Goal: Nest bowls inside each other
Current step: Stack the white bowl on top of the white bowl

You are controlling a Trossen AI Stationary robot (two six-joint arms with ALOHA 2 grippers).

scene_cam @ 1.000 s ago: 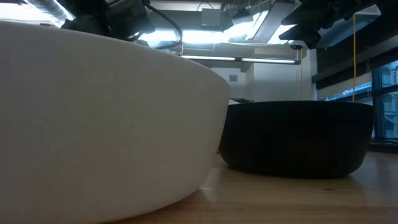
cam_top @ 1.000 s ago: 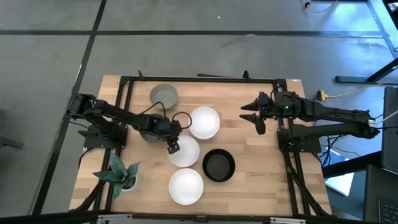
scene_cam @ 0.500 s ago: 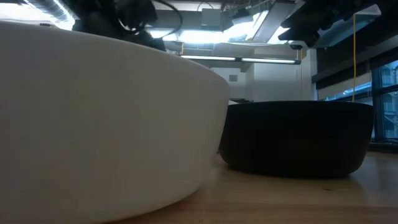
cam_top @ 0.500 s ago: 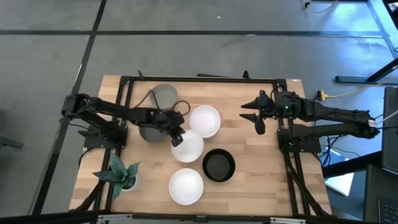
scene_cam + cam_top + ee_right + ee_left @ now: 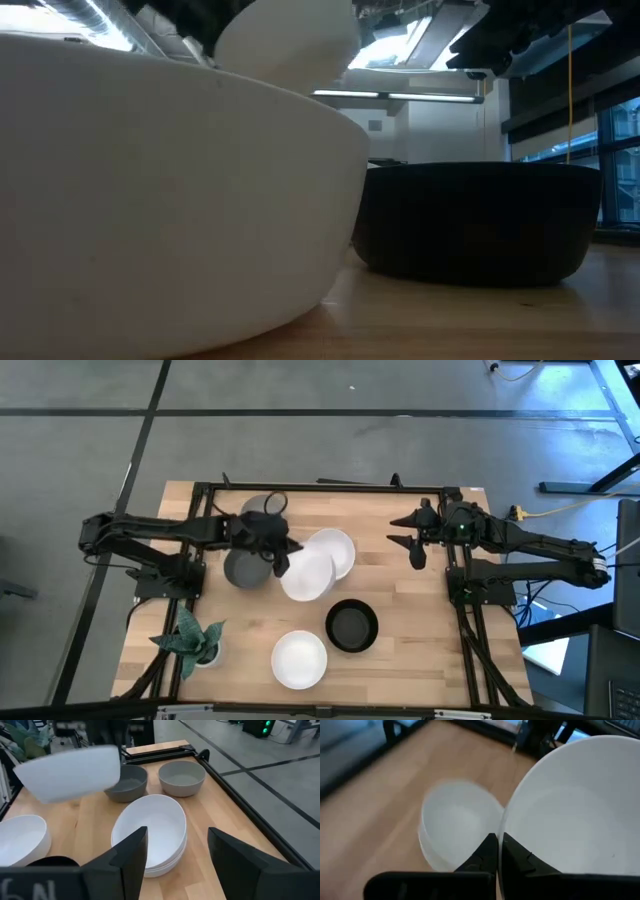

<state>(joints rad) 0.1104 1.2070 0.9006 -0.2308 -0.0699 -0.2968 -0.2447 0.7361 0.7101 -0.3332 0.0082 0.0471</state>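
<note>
My left gripper (image 5: 279,556) is shut on a white bowl (image 5: 308,574), held in the air beside a stack of nested white bowls (image 5: 335,548). The held bowl also shows in the right wrist view (image 5: 70,772) and at the top of the low view (image 5: 290,40). A light grey bowl (image 5: 262,508) and a darker grey bowl (image 5: 240,568) rest on their bases at the far left. A black bowl (image 5: 351,626) and a single white bowl (image 5: 299,659) rest nearer the front. My right gripper (image 5: 410,546) hangs open and empty at the far right. My left gripper pinches the white bowl's rim (image 5: 502,831) on the side toward the table's left, one finger inside the bowl and one outside. The fingers come from the table's left, slanting down. The bowl is lifted clear of the table and tilted.
A small green potted plant (image 5: 195,640) stands at the near left corner. A black frame (image 5: 320,487) runs along the table's far edge and down its sides. Bare wood lies between the white stack and my right gripper.
My left gripper has risen and gone toward the table's far edge with the white bowl. The bowl stood on the table's middle, and now it is lifted clear, tilted, and overlaps the white stack from above.
</note>
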